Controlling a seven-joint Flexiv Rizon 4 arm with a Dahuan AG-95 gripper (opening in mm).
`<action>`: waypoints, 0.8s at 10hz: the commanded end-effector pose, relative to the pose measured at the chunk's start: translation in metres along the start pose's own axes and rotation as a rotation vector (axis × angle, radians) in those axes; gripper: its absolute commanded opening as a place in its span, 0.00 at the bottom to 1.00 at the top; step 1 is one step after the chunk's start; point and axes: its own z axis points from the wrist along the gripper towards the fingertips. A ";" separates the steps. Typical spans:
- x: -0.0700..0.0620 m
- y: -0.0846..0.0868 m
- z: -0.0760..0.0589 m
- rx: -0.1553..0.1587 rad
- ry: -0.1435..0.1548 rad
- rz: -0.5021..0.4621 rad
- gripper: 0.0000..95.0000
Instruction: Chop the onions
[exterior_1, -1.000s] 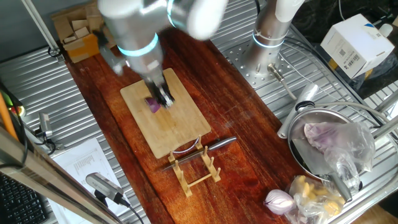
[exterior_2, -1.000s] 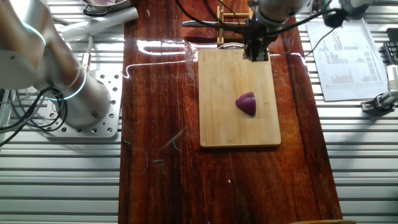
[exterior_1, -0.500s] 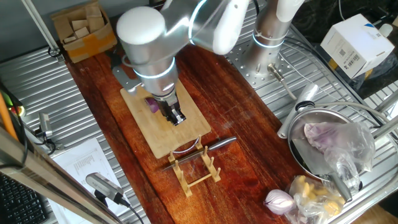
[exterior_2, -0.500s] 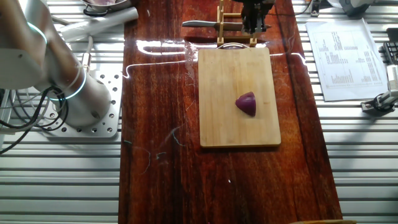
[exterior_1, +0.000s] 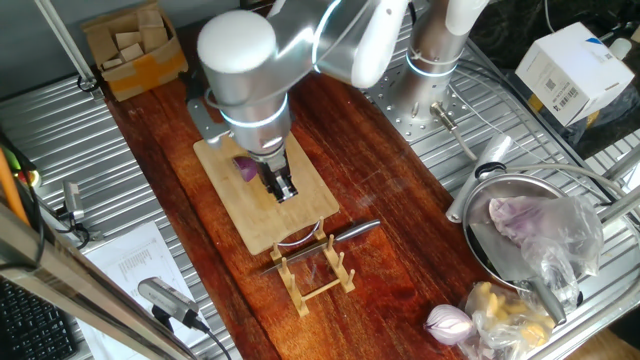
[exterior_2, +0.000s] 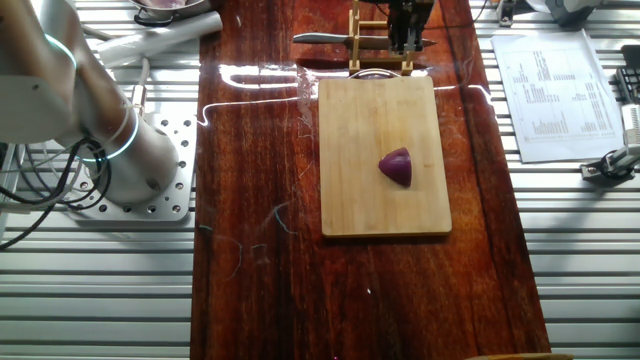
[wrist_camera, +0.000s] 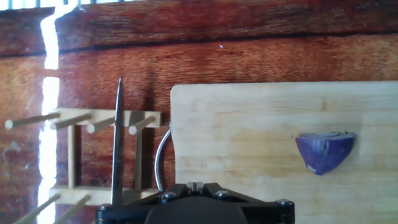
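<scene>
Moved off the onion wedge (exterior_2: 396, 166), now mid-right on cutting board (exterior_2: 370, 120); gripper (exterior_1: 283, 190) shifted toward knife (wrist_camera: 117, 143) on wooden rack (wrist_camera: 74, 121), top of frame. Likely fetching knife; chopping not begun. Fingers' state: closed. One wedge, one knife, one board.

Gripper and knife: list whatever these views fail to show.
- Gripper: body cut off by the hand view's bottom edge, small in both fixed views.
- Knife: handle hidden behind the gripper body in the hand view.
- Onion: partly hidden behind the arm in one fixed view.
</scene>
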 end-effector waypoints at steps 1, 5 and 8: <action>0.002 -0.001 -0.001 -0.010 -0.005 -0.050 0.00; 0.004 0.009 0.001 -0.011 -0.003 -0.003 0.00; 0.011 0.041 0.011 -0.010 -0.023 0.071 0.00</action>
